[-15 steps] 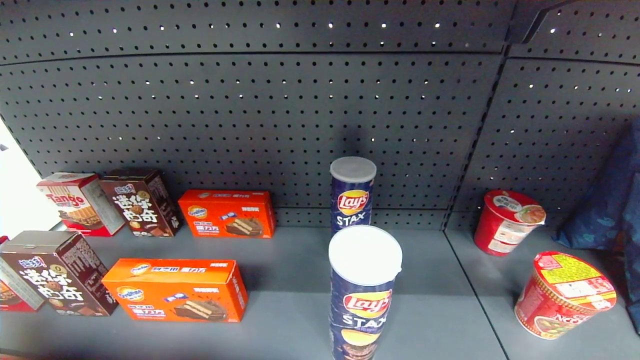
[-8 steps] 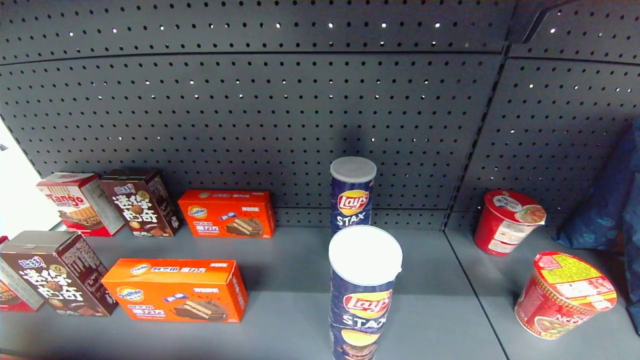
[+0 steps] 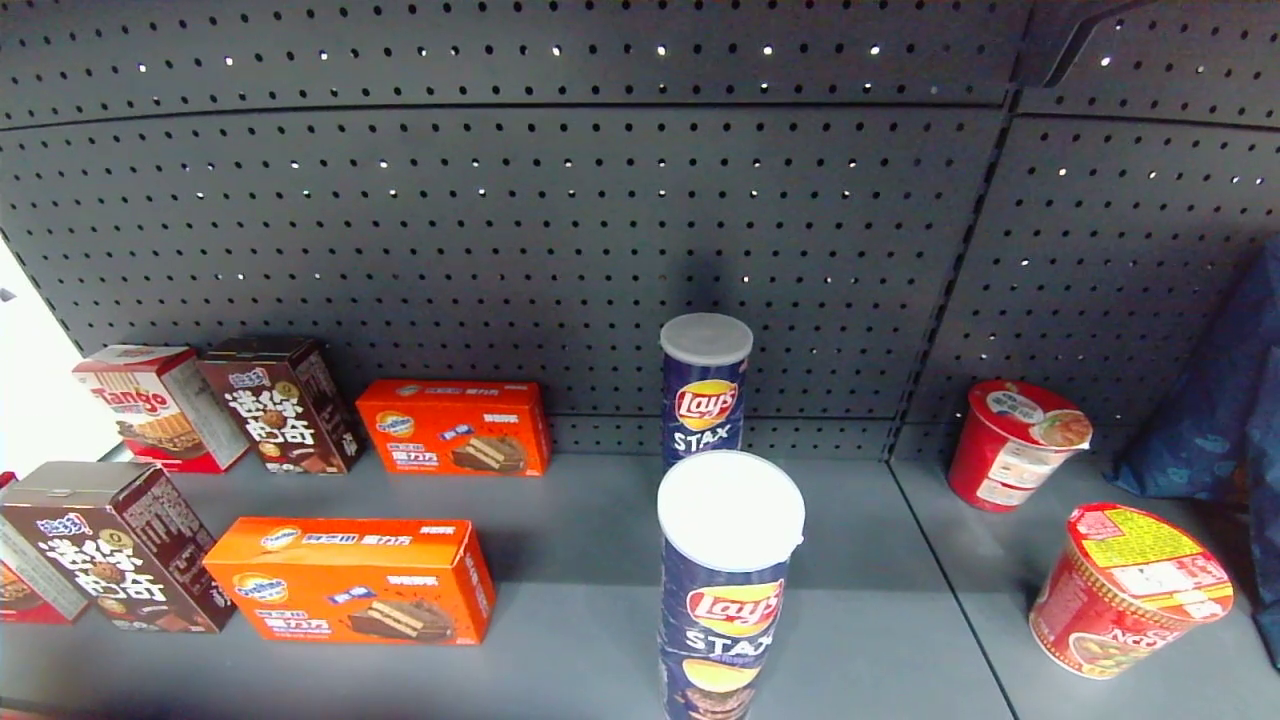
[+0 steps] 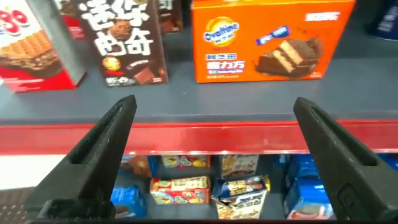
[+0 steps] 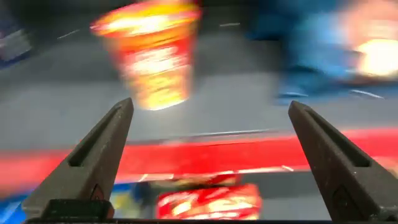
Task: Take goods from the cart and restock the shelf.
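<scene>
Front chip can upright, long axis vertical, lid up.

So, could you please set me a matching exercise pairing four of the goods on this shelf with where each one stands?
Things:
1. Front dark-blue cylindrical crisp can with white lid
2. Front flat orange cardboard cake box
3. Yellow-lidded red paper noodle cup
4. Red-and-white cardboard wafer box

Places:
A. Back row, far left
B. Right shelf section, near the front
C. Centre, directly before a matching can
D. Front row, beside a brown box

Pairs: 1-C, 2-D, 3-B, 4-A.
</scene>
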`<state>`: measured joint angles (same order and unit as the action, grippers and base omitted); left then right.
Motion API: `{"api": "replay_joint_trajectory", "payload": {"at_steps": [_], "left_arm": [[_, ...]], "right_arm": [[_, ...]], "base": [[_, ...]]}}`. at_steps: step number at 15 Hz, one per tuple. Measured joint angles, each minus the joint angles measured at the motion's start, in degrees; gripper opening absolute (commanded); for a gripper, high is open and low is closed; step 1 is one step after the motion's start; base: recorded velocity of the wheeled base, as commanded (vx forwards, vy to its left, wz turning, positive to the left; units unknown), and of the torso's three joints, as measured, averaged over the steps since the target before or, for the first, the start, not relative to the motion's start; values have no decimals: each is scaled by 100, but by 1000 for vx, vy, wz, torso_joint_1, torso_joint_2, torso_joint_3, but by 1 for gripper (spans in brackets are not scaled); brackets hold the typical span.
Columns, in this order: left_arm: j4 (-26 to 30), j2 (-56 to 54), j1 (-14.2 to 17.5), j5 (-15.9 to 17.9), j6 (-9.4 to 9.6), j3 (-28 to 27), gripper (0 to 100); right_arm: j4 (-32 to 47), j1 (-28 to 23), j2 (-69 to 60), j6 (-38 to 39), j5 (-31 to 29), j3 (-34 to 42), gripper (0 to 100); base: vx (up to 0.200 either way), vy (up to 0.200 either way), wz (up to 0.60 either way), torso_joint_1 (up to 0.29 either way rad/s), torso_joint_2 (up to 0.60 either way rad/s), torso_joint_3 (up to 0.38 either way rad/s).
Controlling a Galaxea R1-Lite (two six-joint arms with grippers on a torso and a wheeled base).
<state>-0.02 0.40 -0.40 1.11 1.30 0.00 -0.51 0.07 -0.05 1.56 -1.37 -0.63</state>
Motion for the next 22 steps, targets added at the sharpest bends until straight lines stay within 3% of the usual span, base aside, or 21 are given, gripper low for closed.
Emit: {"api": "replay_joint_trajectory", "payload": {"at_steps": [1, 2, 3, 4, 5, 22], "left_arm": [[2, 1, -1, 332, 46, 0, 100], [2, 1, -4, 357, 26, 0, 100], [2, 1, 0, 121, -62, 0, 100], [-2, 1, 7, -335, -130, 0, 100], [-11, 1, 13, -430, -166, 0, 100], [-13, 1, 13, -256, -174, -2, 100]], "right_arm": [[20, 0, 0, -85, 393, 26, 100], [20, 0, -2, -101, 361, 34, 100], [24, 0, -2, -116, 322, 43, 100], [24, 0, -2, -121, 315, 48, 100], [24, -2, -2, -116, 311, 52, 100], [29, 0, -2, -123, 302, 63, 100]], "base": [[0, 0, 0, 0, 0, 0], [0, 0, 0, 0, 0, 0], [0, 0, 0, 0, 0, 0], [0, 0, 0, 0, 0, 0], [0, 0, 0, 0, 0, 0], [-12, 0, 0, 0, 0, 0]]}}
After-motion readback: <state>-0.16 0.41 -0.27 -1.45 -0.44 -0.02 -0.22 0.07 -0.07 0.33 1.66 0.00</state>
